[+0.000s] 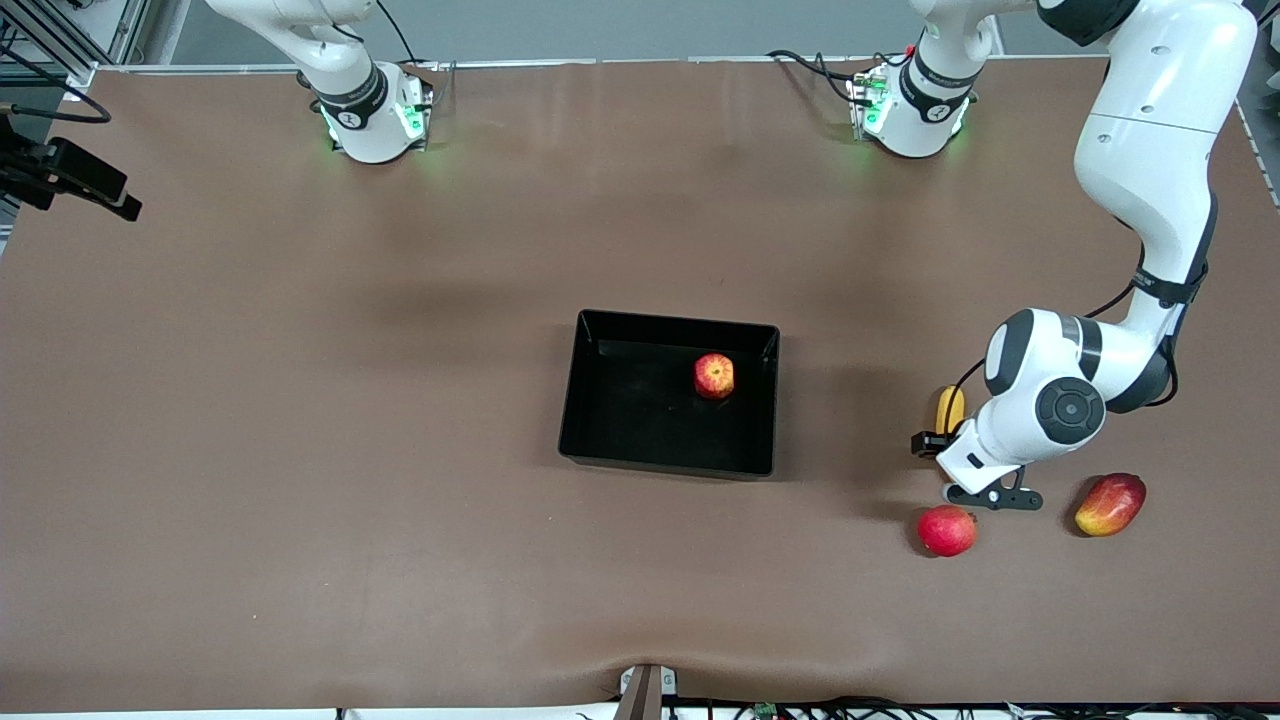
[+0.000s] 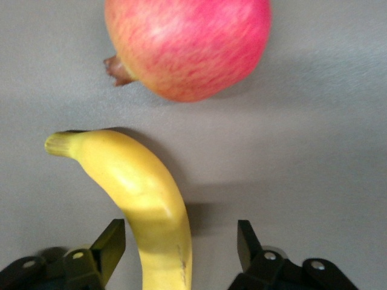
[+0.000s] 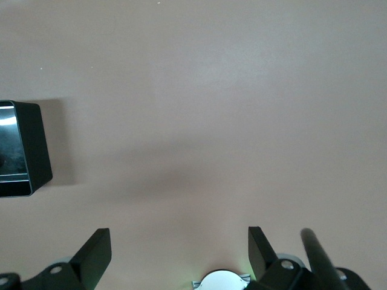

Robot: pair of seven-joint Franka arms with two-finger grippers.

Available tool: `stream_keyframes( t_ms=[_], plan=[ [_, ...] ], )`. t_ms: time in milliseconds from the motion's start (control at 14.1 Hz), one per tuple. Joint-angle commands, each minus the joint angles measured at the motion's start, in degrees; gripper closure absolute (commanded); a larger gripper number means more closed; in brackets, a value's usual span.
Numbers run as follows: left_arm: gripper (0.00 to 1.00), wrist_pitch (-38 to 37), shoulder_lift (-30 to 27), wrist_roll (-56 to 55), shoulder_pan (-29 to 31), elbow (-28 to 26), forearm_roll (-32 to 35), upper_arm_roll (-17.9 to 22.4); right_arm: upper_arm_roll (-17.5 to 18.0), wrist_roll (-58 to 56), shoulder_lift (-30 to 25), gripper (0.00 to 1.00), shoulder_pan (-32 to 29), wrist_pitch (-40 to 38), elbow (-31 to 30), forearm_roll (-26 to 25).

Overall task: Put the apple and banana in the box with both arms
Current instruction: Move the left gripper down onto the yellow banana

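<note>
fingers (image 2: 109, 244) of left end effector (image 2: 181, 254) straddle banana (image 2: 148, 208), gaps showing.

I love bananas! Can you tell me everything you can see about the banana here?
The banana is long, curved and smooth yellow, with a greenish-brown stem tip. It lies flat on the brown table toward the left arm's end, beside a pink-red round fruit, not touching it. The left gripper is down around it, a black finger on each side with gaps showing, so it isn't squeezed yet. From the front, the arm hides most of it.
</note>
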Motion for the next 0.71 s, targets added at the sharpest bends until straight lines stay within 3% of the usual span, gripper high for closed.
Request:
stream_keyframes(
  t_ms=[0,142,427,640],
  plan=[
    [0.29,0.8,-0.1,0.6,1.5,-1.3,0.2,-0.3,0.2,-0.6,-0.8,0.00,-0.9,0.0,-0.7,1.2],
    [0.38,0.8,-0.1,0.5,1.8,-1.7,0.2,-0.3,0.2,-0.6,-0.8,0.00,-0.9,0.0,-0.8,1.2],
    [1.00,0.2,-0.7,-0.8,1.6,-2.0,0.1,-0.4,0.2,-0.6,-0.8,0.00,-0.9,0.0,-0.8,1.2],
    [1.00,-2.0,-3.2,-4.0,1.3,-2.0,0.1,-0.9,0.2,-0.6,-0.8,0.00,-0.9,0.0,-0.8,1.2]
  ],
)
